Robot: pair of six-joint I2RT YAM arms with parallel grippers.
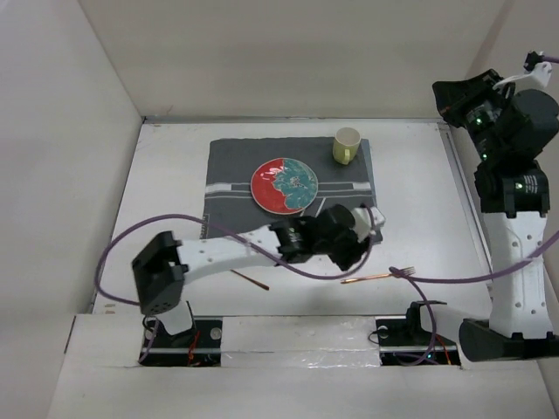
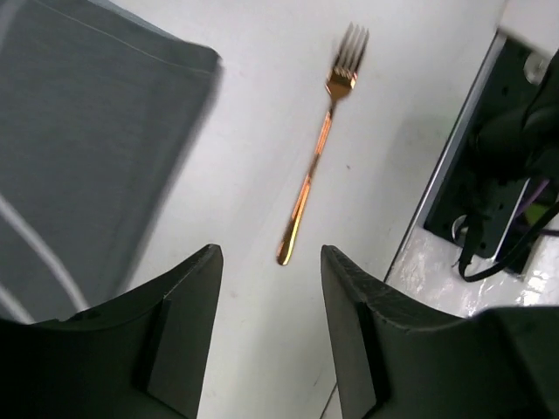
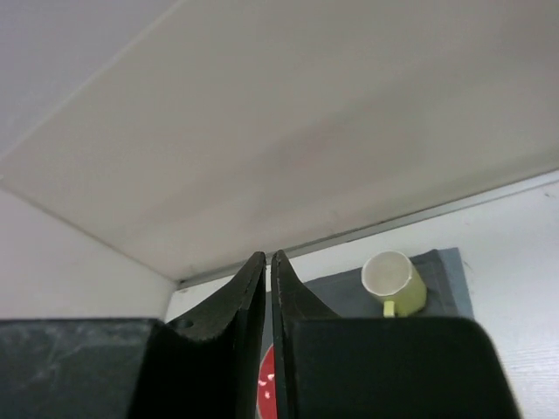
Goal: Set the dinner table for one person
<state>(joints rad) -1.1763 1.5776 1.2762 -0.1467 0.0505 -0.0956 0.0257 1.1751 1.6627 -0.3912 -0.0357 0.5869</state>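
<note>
Left hand (image 2: 269, 262) released, empty, low near the near edge. Tabletop (image 1: 166, 201): placemat (image 1: 229, 161) toward far edge, plate (image 1: 285, 185) central on it, cup (image 1: 347, 145) toward the far right corner, as a setting wants. Fork (image 2: 316, 157) off the mat by the near edge, just ahead of left hand; probably the next pick. Right hand (image 3: 268, 262) clenched on nothing, held high at right edge.

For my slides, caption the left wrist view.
Open left tool hovers above a copper fork on the white table beside the placemat.

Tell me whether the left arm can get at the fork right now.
Probably yes. The left pincer is open and hangs near the fork, which lies on bare table beside the placemat, with nothing between them.
</note>
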